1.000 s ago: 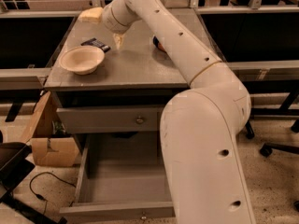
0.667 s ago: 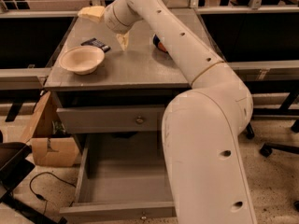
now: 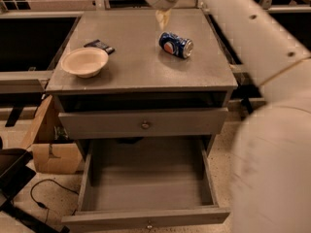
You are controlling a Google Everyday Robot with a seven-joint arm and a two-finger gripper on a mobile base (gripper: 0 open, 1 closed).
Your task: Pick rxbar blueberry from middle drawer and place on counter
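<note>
Your gripper (image 3: 161,14) hangs over the back of the counter (image 3: 141,72), just behind the blue Pepsi can (image 3: 176,44) lying on its side. It is fully open. The rxbar blueberry (image 3: 99,46) lies flat on the counter at the left, just behind the pale bowl (image 3: 85,61) and well apart from the gripper. Below, the middle drawer (image 3: 146,183) stands pulled out, and the drawer front (image 3: 145,124) above it is closed.
</note>
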